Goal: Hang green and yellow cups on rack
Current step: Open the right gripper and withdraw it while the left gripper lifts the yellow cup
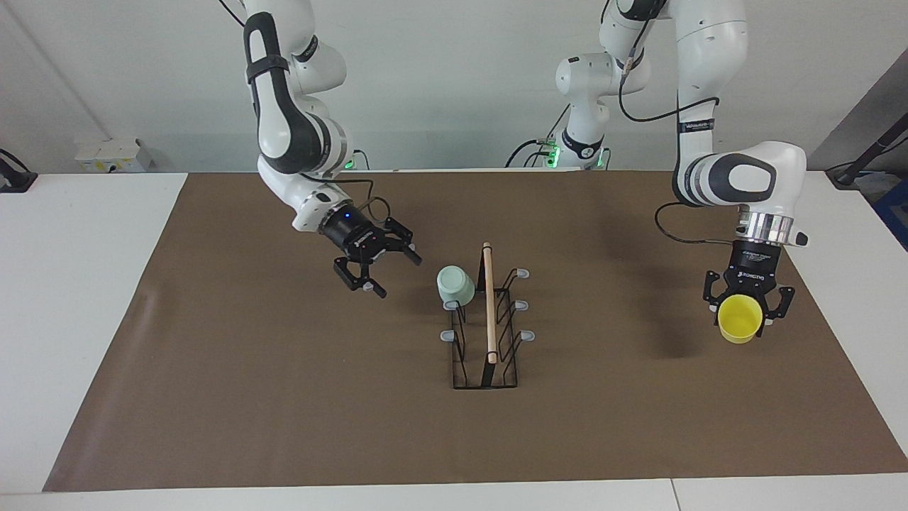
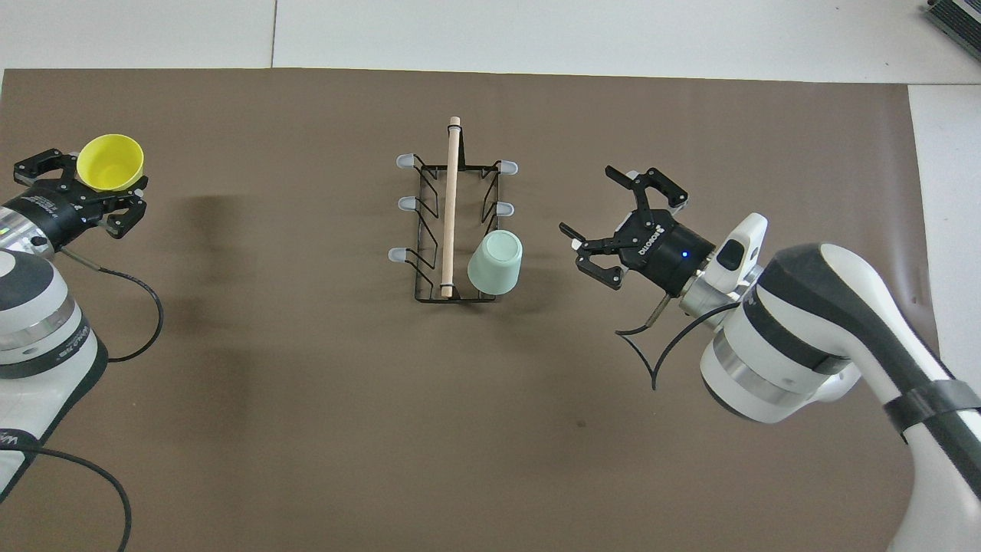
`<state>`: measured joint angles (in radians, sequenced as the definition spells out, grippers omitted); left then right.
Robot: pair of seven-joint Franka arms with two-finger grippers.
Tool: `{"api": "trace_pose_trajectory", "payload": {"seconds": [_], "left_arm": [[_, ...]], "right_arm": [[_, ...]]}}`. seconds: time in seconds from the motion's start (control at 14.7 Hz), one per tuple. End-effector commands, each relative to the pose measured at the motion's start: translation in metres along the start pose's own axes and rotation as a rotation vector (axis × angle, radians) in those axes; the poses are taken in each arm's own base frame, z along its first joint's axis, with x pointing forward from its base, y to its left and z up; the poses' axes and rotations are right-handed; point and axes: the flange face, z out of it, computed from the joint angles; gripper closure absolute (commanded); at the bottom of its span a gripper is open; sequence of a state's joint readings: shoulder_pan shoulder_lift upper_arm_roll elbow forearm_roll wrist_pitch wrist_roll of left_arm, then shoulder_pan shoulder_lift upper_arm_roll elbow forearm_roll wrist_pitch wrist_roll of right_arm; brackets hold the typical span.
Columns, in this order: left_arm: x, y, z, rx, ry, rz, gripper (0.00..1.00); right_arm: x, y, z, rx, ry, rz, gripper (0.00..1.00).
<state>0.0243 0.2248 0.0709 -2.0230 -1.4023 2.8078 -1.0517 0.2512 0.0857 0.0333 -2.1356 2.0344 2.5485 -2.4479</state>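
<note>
The rack (image 1: pixel 489 319) (image 2: pixel 450 222) stands mid-table on the brown mat, its wooden rod running away from the robots. The pale green cup (image 1: pixel 455 284) (image 2: pixel 496 263) hangs tilted, mouth down, on the peg nearest the robots on the right arm's side. My right gripper (image 1: pixel 399 277) (image 2: pixel 586 198) is open and empty, in the air beside that cup, a short gap from it. My left gripper (image 1: pixel 741 316) (image 2: pixel 92 184) is shut on the yellow cup (image 1: pixel 738 325) (image 2: pixel 111 162) and holds it above the mat near the left arm's end of the table.
The rack's other five pegs are bare. The brown mat (image 1: pixel 284 397) covers most of the table. A small white box (image 1: pixel 113 155) sits on the white table edge at the right arm's end. A cable (image 2: pixel 146 307) hangs from the left arm.
</note>
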Motion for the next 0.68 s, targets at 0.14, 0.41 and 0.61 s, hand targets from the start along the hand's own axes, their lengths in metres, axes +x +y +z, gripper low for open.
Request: {"api": "trace_pose_trajectory", "payload": {"seconds": [0.14,0.41,0.61], "left_arm": [[-0.004,0.015,-0.014,0.052,0.014,0.136,1.00],[-0.011,0.022,-0.022,0.059,0.044,0.240,1.00],[-0.015,0.025,-0.025,0.059,0.057,0.285,1.00]], "right_arm": [[0.005,0.062,-0.031,0.036,-0.142,-0.198,0.00],[0.013,0.095,-0.060,0.069,-0.274,-0.315,0.00],[0.022,0.107,-0.077,0.078,-0.344,-0.376,0.00]]}}
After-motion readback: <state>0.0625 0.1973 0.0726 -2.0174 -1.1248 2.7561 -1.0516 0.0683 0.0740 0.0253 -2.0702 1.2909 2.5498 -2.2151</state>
